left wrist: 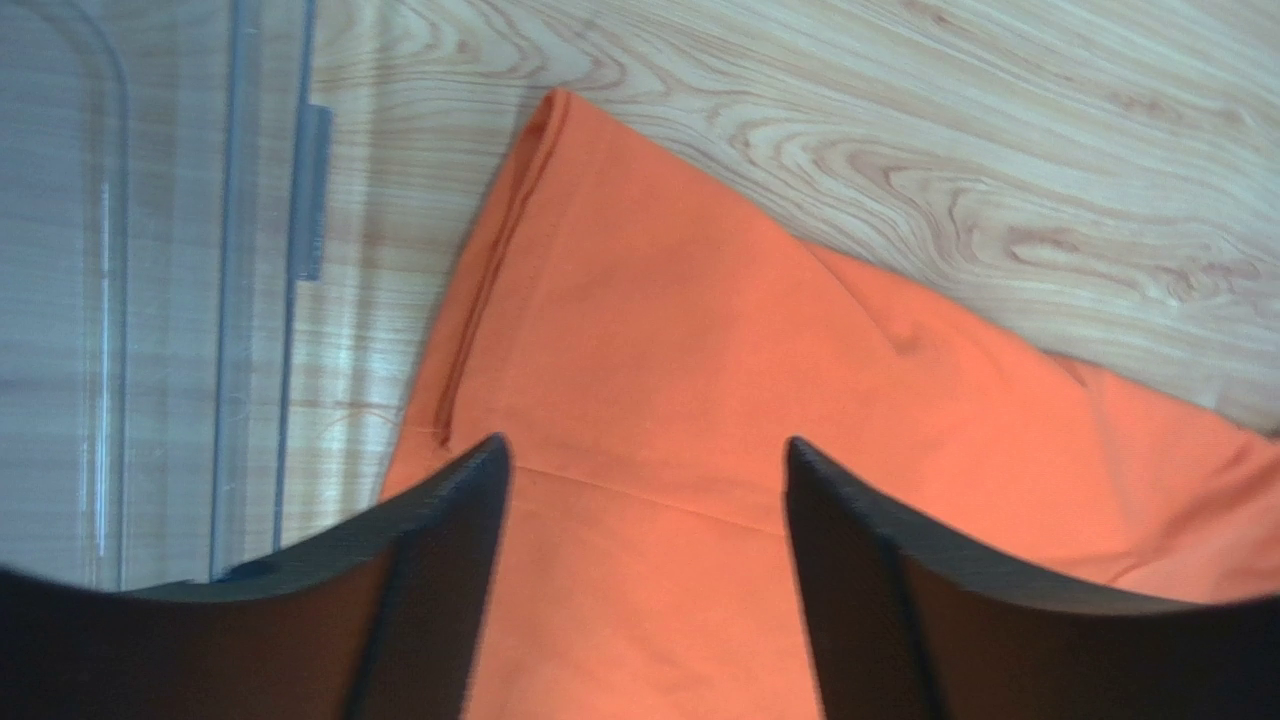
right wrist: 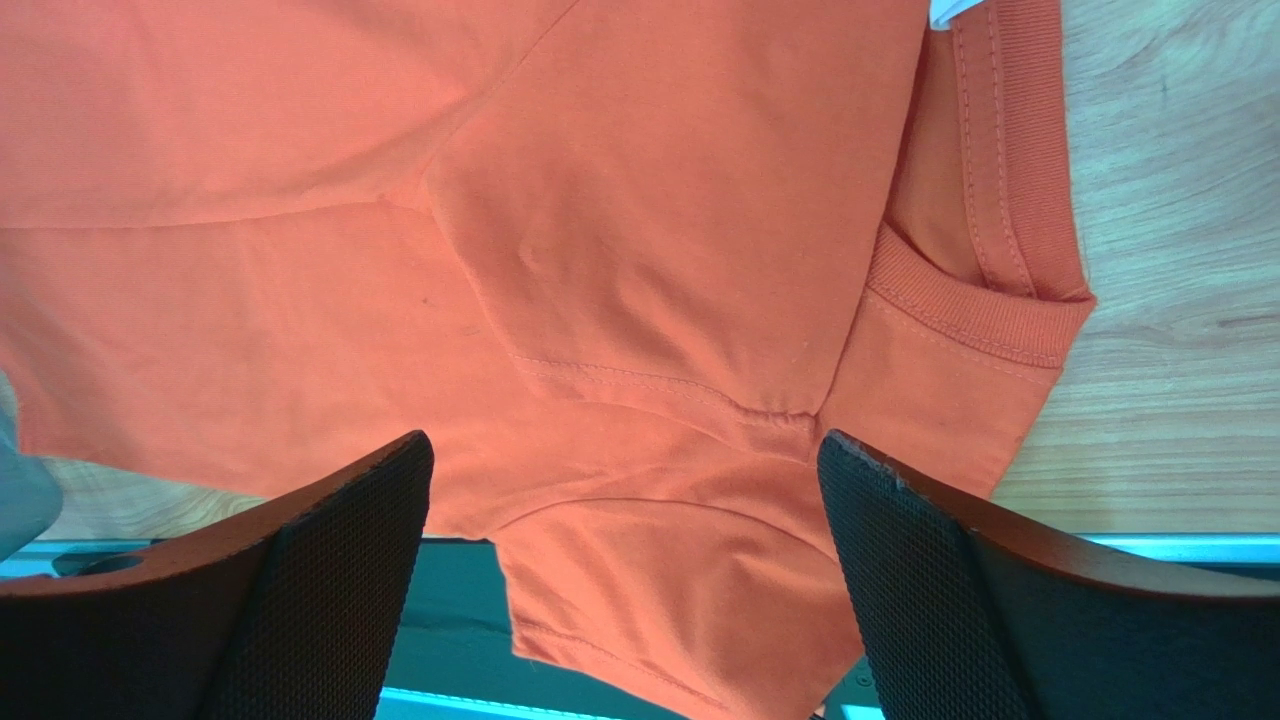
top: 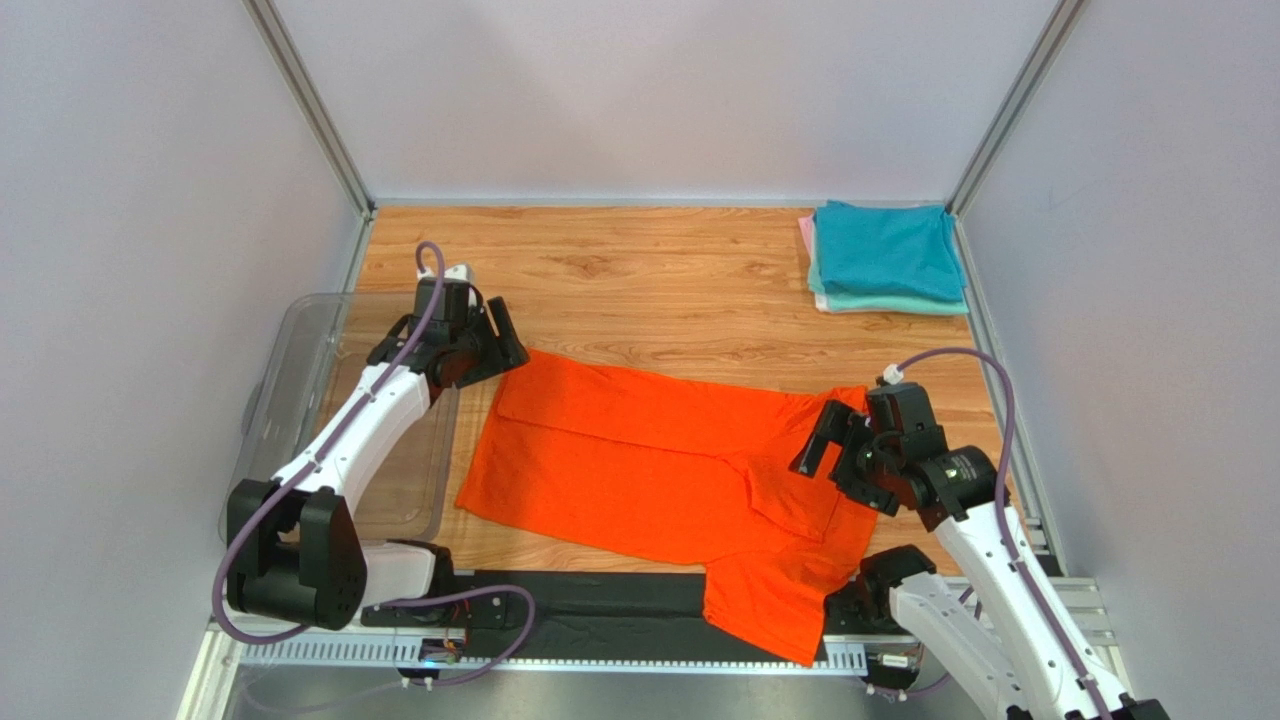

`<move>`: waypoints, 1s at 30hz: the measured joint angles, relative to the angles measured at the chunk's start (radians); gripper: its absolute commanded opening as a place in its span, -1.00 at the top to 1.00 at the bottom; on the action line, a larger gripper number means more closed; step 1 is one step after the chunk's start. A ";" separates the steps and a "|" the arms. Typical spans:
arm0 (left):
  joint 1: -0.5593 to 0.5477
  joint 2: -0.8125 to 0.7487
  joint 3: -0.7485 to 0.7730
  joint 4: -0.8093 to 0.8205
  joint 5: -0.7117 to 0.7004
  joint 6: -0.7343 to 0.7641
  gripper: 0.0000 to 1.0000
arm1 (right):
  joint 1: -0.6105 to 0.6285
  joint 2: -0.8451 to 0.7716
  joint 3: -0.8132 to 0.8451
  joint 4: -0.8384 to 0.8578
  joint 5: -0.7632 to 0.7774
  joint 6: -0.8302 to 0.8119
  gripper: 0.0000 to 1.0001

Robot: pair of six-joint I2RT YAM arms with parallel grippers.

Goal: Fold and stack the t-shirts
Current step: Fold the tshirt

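Four shirts show from above: a bright orange soft-fabric t-shirt [top: 646,458] lies partly folded across the middle of the wood-grain bench [top: 661,278], one sleeve draping over the near edge. A teal folded shirt [top: 887,248] tops a neat square stack on a mint green shirt [top: 894,305] and a pale pink shirt [top: 810,248] in the far right corner. A clear rounded plastic tub [top: 286,383] sits at the left edge. The left fingers [top: 501,345] hang over the orange shirt's far left corner; the right fingers [top: 824,443] hang over its collar end. From the left wrist, the matte black left fingers [left wrist: 436,585] stand wide apart, gripping nothing, above smooth orange cloth with a stitched hem [left wrist: 489,285]; the tub's wall [left wrist: 256,300] is just beside it. From the right wrist, the textured right fingers [right wrist: 316,585] are likewise spread wide and empty over the ribbed collar [right wrist: 977,293] and a seamed sleeve [right wrist: 661,600], with a white neck label [right wrist: 950,12] at the top edge.
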State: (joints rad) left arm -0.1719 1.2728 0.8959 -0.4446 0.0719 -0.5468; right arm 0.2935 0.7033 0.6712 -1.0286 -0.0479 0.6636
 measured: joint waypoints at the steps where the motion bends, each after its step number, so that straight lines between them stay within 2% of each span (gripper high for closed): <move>1: -0.005 0.000 0.000 0.000 0.009 0.000 -0.86 | 0.000 0.013 0.003 0.002 0.005 -0.003 -1.00; 2: -0.010 0.000 0.002 0.000 0.020 -0.002 -0.88 | 0.000 0.030 0.008 0.006 0.011 -0.006 -1.00; 3: -0.017 0.000 0.004 0.000 0.033 -0.004 -0.99 | 0.000 0.044 0.014 0.013 0.019 -0.010 -1.00; 9: -0.090 0.038 0.016 0.044 0.099 -0.012 -0.99 | 0.000 0.181 0.037 0.084 0.121 -0.025 -1.00; 14: -0.123 0.156 0.017 0.099 0.161 -0.016 -0.99 | -0.030 0.345 0.052 0.145 0.201 -0.048 -0.98; 19: -0.122 0.273 0.017 0.124 0.151 -0.021 -0.99 | -0.106 0.528 0.087 0.227 0.221 -0.081 -0.95; 22: -0.122 0.319 0.019 0.130 0.121 -0.023 -0.99 | -0.151 0.623 0.103 0.273 0.215 -0.098 -0.78; 23: -0.119 0.338 0.025 0.129 0.105 -0.023 -0.99 | -0.164 0.656 0.110 0.290 0.214 -0.105 -0.50; 24: -0.117 0.351 0.030 0.129 0.099 -0.024 -0.99 | -0.171 0.676 0.116 0.298 0.215 -0.115 -0.39; 27: -0.105 0.379 0.045 0.137 0.087 -0.031 -0.99 | -0.186 0.751 0.149 0.320 0.222 -0.129 -0.21; 28: -0.100 0.381 0.047 0.142 0.079 -0.031 -0.99 | -0.189 0.770 0.159 0.325 0.226 -0.133 -0.07; 30: -0.086 0.385 0.047 0.145 0.075 -0.032 -0.99 | -0.196 0.803 0.175 0.338 0.234 -0.143 0.01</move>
State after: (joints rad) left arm -0.2581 1.6573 0.9432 -0.3000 0.1467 -0.5793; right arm 0.0978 1.5059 0.8463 -0.6910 0.1860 0.5209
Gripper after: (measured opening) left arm 0.993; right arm 0.537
